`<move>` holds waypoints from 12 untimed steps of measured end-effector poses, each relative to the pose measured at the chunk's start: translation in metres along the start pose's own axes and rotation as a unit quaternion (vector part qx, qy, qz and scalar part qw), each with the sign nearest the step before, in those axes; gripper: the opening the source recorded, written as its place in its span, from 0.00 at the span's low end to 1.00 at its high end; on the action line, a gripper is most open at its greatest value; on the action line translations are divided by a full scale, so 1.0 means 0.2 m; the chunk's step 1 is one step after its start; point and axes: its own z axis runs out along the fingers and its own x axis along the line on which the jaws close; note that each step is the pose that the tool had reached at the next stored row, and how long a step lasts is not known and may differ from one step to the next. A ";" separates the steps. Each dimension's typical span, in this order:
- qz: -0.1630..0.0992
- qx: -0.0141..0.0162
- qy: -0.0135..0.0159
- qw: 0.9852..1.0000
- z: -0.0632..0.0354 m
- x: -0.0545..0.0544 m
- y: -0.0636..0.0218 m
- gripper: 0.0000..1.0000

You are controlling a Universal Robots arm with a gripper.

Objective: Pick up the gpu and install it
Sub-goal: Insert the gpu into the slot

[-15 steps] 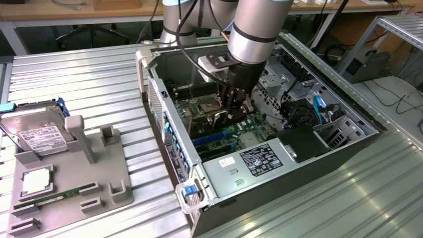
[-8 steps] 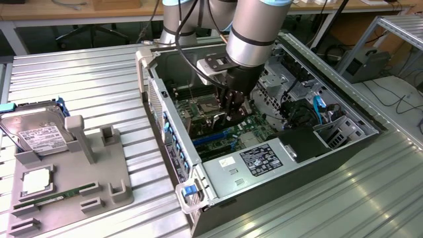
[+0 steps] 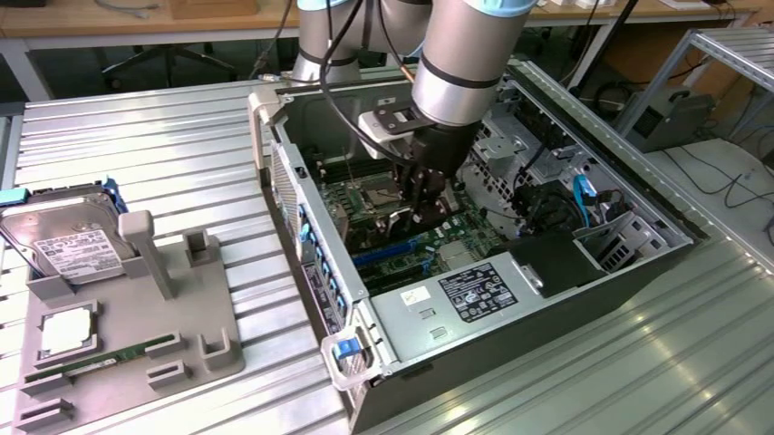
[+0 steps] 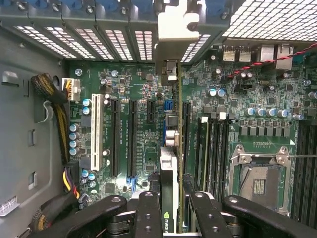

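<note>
Gripper (image 4: 171,215) fingers (image 4: 148,213) clamp the gpu (image 4: 170,163) edge-on, upright over the motherboard (image 4: 138,129) slots, its silver bracket at the case's rear slot wall. In the exterior view the arm reaches down inside the open computer case (image 3: 484,299) on the table (image 3: 145,136).

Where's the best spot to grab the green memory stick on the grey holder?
The memory stick stands on its long edge, low in the grey holder, so I'd grip it across its two flat faces near the middle, coming straight down from above. It's long and thin, and a middle hold should keep it level.
</note>
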 end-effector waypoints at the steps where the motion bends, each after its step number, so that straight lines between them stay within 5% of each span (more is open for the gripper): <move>1: 0.000 0.000 0.000 1.000 0.000 0.00 0.000 0.27; 12: 0.005 0.000 0.000 1.000 0.002 0.00 0.009 0.27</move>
